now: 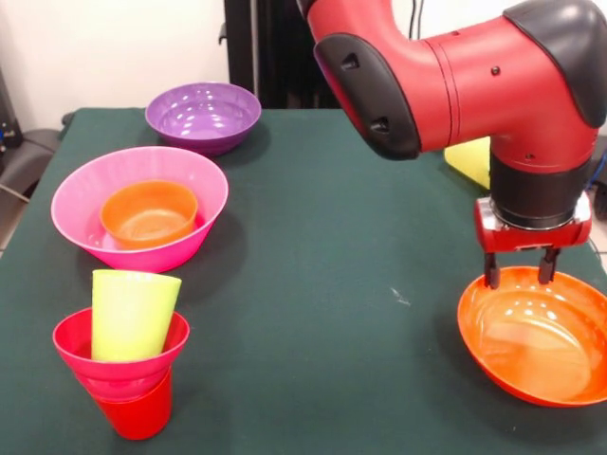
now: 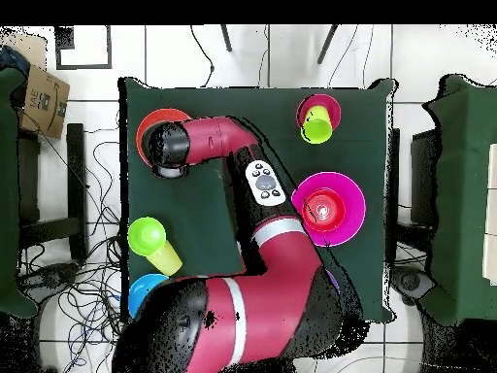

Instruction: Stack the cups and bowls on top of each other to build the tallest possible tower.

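Note:
A large orange bowl (image 1: pixel 536 336) sits at the front right of the table. My gripper (image 1: pixel 520 275) is open, and its fingertips (image 1: pixel 491 273) hang just above the bowl's far rim. A tower stands at the front left. It is a red cup (image 1: pixel 137 409) with a small magenta bowl (image 1: pixel 119 353) on it and a lime green cup (image 1: pixel 133 313) leaning in that bowl. A large pink bowl (image 1: pixel 95 190) holds a small orange bowl (image 1: pixel 149 213). A purple bowl (image 1: pixel 202 114) stands behind. In the overhead view the arm's end covers most of the orange bowl (image 2: pixel 150 121).
In the overhead view a small green bowl (image 2: pixel 146 235), a pale yellow cup (image 2: pixel 168 258) and a blue bowl (image 2: pixel 146 289) lie near the robot's base. The yellow cup (image 1: pixel 469 159) also shows behind the arm in the front view. Cables lie on the floor around the table.

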Action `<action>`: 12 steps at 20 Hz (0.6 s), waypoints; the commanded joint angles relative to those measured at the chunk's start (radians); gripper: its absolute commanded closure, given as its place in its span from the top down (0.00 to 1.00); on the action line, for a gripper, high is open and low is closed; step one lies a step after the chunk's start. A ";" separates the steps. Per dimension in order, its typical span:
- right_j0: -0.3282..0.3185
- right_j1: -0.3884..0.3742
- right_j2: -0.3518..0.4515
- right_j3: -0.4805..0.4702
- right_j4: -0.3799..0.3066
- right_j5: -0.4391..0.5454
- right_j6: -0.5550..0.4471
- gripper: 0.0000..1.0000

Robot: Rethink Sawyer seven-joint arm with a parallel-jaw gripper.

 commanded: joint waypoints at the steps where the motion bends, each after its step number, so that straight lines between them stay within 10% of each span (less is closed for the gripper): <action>1: 0.039 0.059 -0.139 -0.114 -0.121 -0.071 0.093 1.00; 12: 0.062 0.072 -0.222 -0.133 -0.097 -0.122 0.147 1.00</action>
